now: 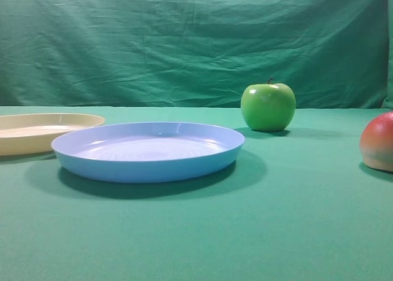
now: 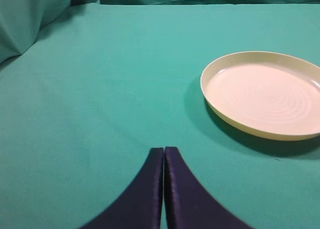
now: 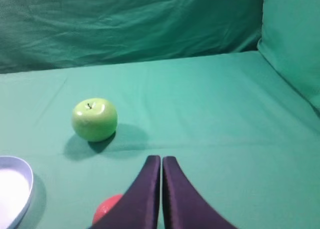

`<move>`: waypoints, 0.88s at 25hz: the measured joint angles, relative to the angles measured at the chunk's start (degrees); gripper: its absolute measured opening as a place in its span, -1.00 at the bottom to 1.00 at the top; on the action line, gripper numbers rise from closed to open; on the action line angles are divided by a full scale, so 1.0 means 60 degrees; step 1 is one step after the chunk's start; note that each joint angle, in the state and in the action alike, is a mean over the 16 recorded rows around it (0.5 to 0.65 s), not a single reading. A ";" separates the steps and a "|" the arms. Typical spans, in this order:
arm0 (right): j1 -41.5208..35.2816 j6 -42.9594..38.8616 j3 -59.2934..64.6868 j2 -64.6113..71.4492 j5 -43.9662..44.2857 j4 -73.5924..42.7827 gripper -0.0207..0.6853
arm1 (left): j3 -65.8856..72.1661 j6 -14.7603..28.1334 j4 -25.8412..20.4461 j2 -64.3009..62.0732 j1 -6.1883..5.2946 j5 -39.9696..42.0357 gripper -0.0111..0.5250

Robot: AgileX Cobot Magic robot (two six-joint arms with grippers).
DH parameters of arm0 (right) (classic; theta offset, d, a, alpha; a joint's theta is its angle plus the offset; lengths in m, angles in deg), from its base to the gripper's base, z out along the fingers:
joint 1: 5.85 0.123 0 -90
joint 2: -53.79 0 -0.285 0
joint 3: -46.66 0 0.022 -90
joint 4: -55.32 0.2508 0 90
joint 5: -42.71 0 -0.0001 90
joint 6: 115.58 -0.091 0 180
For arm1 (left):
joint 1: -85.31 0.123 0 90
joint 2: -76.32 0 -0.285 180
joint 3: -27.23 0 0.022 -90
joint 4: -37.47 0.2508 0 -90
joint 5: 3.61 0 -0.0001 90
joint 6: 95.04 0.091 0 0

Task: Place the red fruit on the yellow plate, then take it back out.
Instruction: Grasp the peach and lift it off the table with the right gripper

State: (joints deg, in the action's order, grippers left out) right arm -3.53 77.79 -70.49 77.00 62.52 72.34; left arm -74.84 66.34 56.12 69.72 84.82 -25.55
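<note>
We see the red fruit (image 1: 379,141) resting on the green cloth-covered surface (image 1: 295,232) at its right edge in the high view, cut off by the frame, red on top and paler below. In the right wrist view only a small red part of the fruit (image 3: 109,209) shows, low and just left of the right hand (image 3: 161,161), partly hidden behind it; we cannot tell whether they touch. The right hand is clenched, its two dark fingers (image 3: 145,194) pressed together with nothing between them.

The yellow plate (image 1: 37,132) lies at the left edge of the surface, with nothing on it that we can see, and the light blue plate (image 1: 147,151) sits just in front of it toward the middle, overlapping it in the high view. The green apple (image 1: 268,107) stands upright farther back, near the rear edge, well apart from the red fruit.

The left hand (image 2: 163,151) is also clenched, fingers meeting edge to edge, holding nothing. It hangs above bare cloth, with the yellow plate ahead of it to the right and apart from it.
</note>
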 joint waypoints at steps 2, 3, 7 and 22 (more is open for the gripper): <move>0.0000 0.0206 -0.0339 0.0539 0.0314 0.0000 -0.94 | 0.0000 0.0000 0.0000 0.0000 0.0000 0.0000 -0.96; 0.0000 0.0309 -0.0506 0.0797 0.0481 0.0000 -0.94 | 0.0000 0.0000 0.0000 0.0000 0.0000 0.0000 -0.96; 0.0038 0.0758 -0.1180 0.1782 0.1275 0.0000 -0.94 | 0.0000 0.0000 0.0000 0.0000 0.0000 0.0000 -0.96; 0.1651 0.1889 -0.3268 0.5891 0.3531 -0.0260 -0.84 | 0.0000 0.0000 0.0000 0.0000 0.0000 0.0000 -0.96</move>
State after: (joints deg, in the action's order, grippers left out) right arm 6.38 89.12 -90.10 112.35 83.71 70.78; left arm -74.84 66.34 56.12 69.72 84.82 -25.55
